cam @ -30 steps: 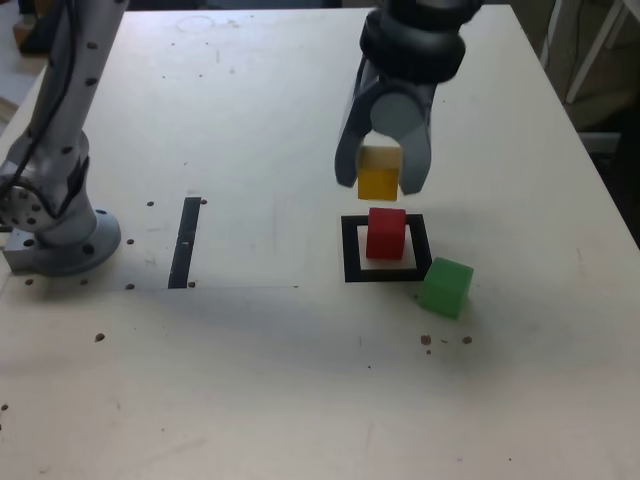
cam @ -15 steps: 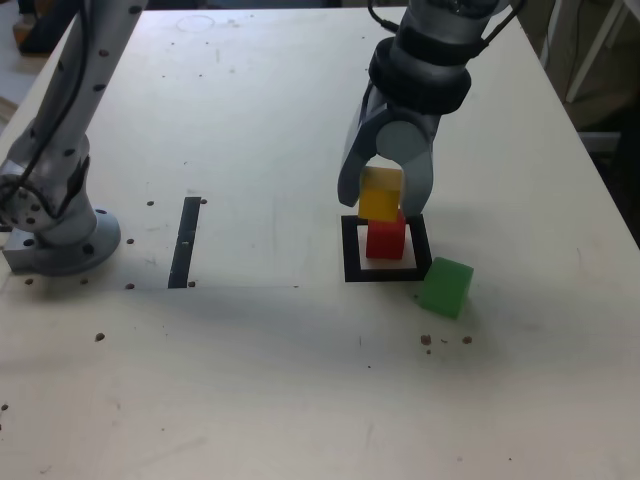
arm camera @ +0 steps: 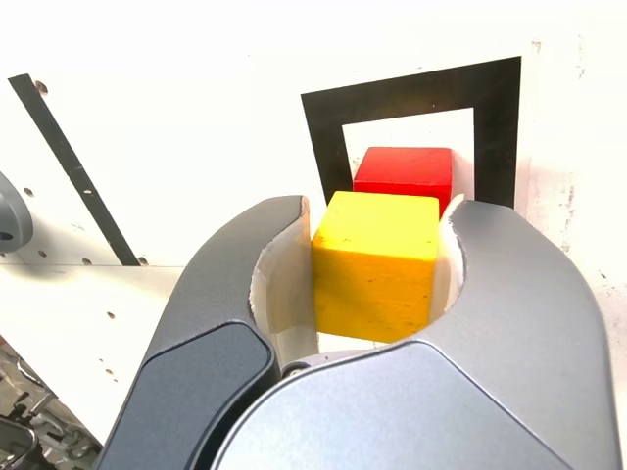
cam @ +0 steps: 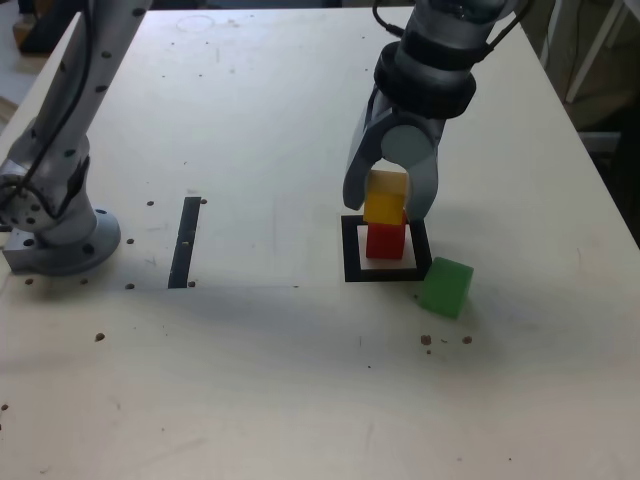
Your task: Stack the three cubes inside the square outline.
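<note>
The pale surface carries everything, with my arm's base at the exterior view's left. My tool is clamped on the yellow cube, which is just above the red cube inside the square outline. The green cube rests just outside the outline's near corner, toward the exterior view's right

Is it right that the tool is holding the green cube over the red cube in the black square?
Not quite. The exterior view shows the tool holding the yellow cube over the red cube in the black square. The green cube sits on the table outside it.
</note>
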You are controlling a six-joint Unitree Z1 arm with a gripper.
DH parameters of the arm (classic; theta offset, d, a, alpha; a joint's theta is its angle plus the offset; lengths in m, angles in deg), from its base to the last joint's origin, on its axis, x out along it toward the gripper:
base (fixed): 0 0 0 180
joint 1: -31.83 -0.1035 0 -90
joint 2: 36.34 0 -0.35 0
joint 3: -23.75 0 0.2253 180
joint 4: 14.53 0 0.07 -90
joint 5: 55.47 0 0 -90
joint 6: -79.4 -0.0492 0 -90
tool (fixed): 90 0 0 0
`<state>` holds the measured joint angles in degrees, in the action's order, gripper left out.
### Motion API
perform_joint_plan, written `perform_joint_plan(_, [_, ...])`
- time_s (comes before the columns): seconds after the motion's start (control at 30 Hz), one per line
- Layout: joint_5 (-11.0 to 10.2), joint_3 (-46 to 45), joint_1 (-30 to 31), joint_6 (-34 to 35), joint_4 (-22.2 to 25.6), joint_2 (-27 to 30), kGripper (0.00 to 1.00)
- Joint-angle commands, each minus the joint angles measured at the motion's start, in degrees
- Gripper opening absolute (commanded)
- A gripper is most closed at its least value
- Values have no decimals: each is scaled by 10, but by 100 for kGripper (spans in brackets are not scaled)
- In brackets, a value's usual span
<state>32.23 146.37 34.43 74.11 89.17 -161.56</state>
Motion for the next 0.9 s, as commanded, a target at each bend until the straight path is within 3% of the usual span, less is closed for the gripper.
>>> perform_joint_plan(0.0, [1,1,0,-1,2,-4,37])
perform_joint_plan(0.2, [0,-2,0,-3,-1,-4,90])
perform_joint_plan(0.27, [0,-3,0,-3,-1,-5,99])
perform_joint_plan(0.6, [-3,-6,0,-3,-2,1,100])
perform_joint_plan(0.87, [-43,-12,2,-4,10,46,100])
